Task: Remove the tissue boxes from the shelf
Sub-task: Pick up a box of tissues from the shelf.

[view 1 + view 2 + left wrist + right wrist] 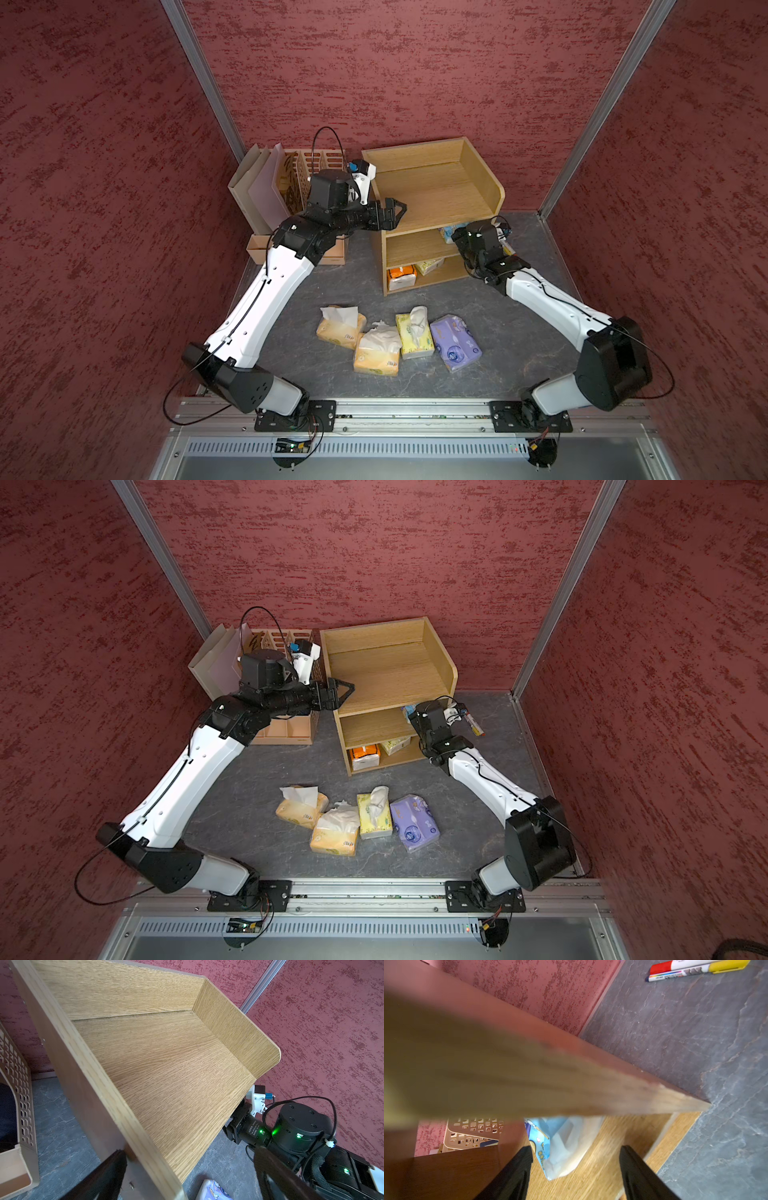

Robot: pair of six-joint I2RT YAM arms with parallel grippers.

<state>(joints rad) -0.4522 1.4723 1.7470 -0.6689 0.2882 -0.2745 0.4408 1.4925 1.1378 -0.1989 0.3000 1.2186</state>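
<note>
Oak shelf (432,195): light blue pack (560,1147) on middle tier; orange-and-white pack (401,277) and pale yellow pack (430,266) on bottom tier.
Right gripper (576,1150): jaws apart, gripping nothing.
Left gripper (399,215): jaws apart.

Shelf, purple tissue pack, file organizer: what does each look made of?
The shelf looks like matte oak-grain board, probably laminate or veneer rather than solid wood: the grain is very even and the outer side is plain brown.
The purple tissue pack looks like soft printed plastic film, slightly glossy and wrinkled.
The file organizer looks like matte peach moulded plastic with a grid of cut-out slots.
</note>
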